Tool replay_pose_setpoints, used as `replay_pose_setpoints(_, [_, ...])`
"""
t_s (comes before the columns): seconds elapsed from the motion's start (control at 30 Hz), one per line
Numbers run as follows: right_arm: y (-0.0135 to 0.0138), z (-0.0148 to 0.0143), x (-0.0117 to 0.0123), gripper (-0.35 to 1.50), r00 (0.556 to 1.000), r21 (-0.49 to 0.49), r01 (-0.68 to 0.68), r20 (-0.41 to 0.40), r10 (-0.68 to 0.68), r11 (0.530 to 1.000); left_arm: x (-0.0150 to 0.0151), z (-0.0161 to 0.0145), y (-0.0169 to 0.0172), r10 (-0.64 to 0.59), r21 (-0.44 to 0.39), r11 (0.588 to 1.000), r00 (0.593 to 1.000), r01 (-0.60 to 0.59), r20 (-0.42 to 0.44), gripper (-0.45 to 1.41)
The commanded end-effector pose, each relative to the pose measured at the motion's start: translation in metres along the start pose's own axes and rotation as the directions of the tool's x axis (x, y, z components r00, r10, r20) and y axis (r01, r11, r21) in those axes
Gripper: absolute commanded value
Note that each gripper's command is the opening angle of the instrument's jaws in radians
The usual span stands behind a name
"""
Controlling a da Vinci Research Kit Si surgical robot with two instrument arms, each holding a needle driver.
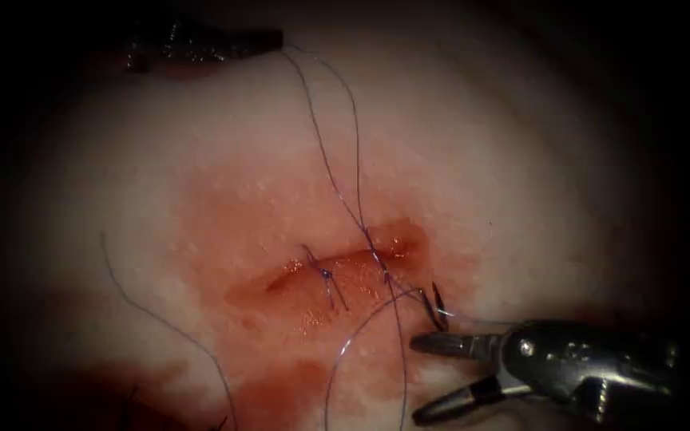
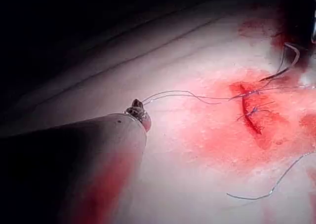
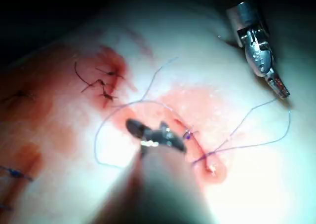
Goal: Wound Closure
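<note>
Far left of the endoscope view, a loose thread end (image 1: 149, 311) just lies curled on the tissue (image 1: 521, 160), doing nothing. In the upper left of the frame sits the left tool (image 1: 257, 41), jaws pressed together on the thread (image 1: 337, 172). Two strands run from its tip down and right to the cut (image 1: 337, 263) in the middle of the frame. The left wrist view shows the same pinch, with the thread leading off toward the cut.

The cut has one tied stitch (image 1: 325, 275) near its middle, and the working thread crosses it nearer its right end, in a patch of red fluid (image 1: 281, 391).

Just right of the cut's right end is the needle (image 1: 439, 307), standing close above the right tool (image 1: 415, 379) but not in it. That tool comes in from the lower right with its jaws spread wide, holding nothing. Whether the needle's point is in the tissue or only resting on it can't be made out.

Best guess is they're partway through the second stitch, with the needle let go. Picking it up again calls for a clean grip on the curve, staying clear of the thread loop beside it.
</note>
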Motion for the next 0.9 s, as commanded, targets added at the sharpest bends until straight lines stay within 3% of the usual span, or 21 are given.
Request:
replay_pose_setpoints(0.03, [-0.0005, -0.0008, 0.0012, 1.41, 1.0, 0.054, 0.004, 0.004, -0.004, 0.999, -0.0001, 0.0008, -0.0002, 0.001, 0.002, 1.0, 1.0, -0.001, -0.002, -0.45])
replay_pose_setpoints(0.07, [-0.0007, -0.0017, 0.0019, 1.33, 1.0, 0.067, 0.016, 0.003, -0.016, 0.998, -0.0001, 0.0008, -0.0002, 0.002, 0.002, 1.0, 1.0, -0.002, -0.003, -0.45])
replay_pose_setpoints(0.2, [-0.0003, -0.0033, 0.0038, 1.33, 0.999, 0.007, 0.053, -0.009, -0.053, 0.999, 0.0, 0.0008, 0.0001, 0.002, 0.003, 1.0, 1.0, -0.002, -0.001, -0.45])
replay_pose_setpoints(0.3, [0.0016, -0.0033, 0.0028, 1.35, 0.999, -0.061, 0.05, -0.008, -0.051, 0.997, -0.0001, 0.0006, 0.0003, 0.004, 0.003, 1.0, 1.0, -0.004, -0.002, -0.45])
replay_pose_setpoints(0.63, [0.0031, -0.0034, -0.0006, 1.33, 0.998, -0.162, 0.047, 0.054, -0.039, 0.986, -0.0001, 0.0006, 0.0004, 0.004, 0.003, 1.0, 1.0, -0.004, -0.001, -0.45])
replay_pose_setpoints(0.9, [0.0066, 0.0011, -0.0035, 1.35, 0.998, -0.229, 0.025, 0.058, -0.012, 0.973, -0.0001, 0.0007, 0.0004, 0.004, 0.003, 1.0, 1.0, -0.004, -0.003, -0.45])
